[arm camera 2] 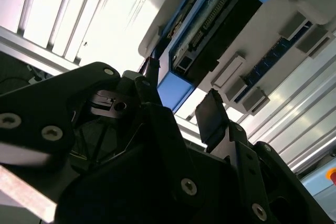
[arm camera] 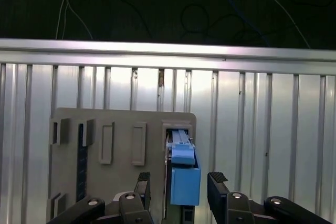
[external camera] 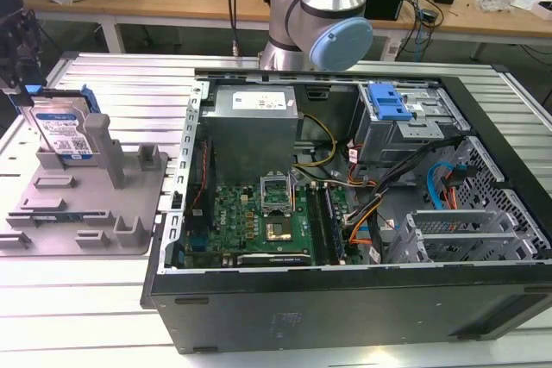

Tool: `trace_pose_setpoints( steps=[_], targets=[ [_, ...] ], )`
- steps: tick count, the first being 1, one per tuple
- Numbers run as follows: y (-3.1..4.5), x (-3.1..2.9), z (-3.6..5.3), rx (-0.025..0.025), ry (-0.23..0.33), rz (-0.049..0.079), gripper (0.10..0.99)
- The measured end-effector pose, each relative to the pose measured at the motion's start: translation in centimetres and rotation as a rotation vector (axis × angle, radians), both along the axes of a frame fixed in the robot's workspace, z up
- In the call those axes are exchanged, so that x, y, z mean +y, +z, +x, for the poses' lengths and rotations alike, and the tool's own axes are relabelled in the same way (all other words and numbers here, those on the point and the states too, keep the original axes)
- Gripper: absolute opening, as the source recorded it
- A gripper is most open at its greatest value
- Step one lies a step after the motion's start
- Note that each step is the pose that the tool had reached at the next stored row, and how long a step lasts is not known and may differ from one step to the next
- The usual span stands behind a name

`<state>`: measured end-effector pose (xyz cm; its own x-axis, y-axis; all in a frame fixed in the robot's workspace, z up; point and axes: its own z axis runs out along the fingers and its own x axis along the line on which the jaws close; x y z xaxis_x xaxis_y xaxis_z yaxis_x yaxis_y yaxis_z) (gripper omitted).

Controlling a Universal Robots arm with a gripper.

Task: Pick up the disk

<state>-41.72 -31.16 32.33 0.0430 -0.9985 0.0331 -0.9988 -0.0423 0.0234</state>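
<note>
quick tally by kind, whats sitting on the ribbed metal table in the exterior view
silver metal hard disk with white-and-blue label and blue side bracket, standing in the holder: 1
grey plastic holder fixture: 1
open black computer case: 1
total: 3

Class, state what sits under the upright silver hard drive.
A grey plastic holder fixture on the metal table; the silver hard drive hides its lower edge in the slot.

The disk stands upright in the holder, at the exterior view's left of the computer case.
</note>
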Motion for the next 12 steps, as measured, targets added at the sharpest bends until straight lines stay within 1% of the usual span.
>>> trace_pose_setpoints(
  steps=[4, 8, 12],
  targets=[
    [-0.37, 0.00, -0.02, 0.0000, 0.000, 0.000, 0.557],
    [-1.05, 0.04, -0.12, -0.0001, 0.000, 0.000, 0.557],
    [-1.48, 0.12, -0.18, 0.0000, 0.000, 0.000, 0.557]
  ],
)
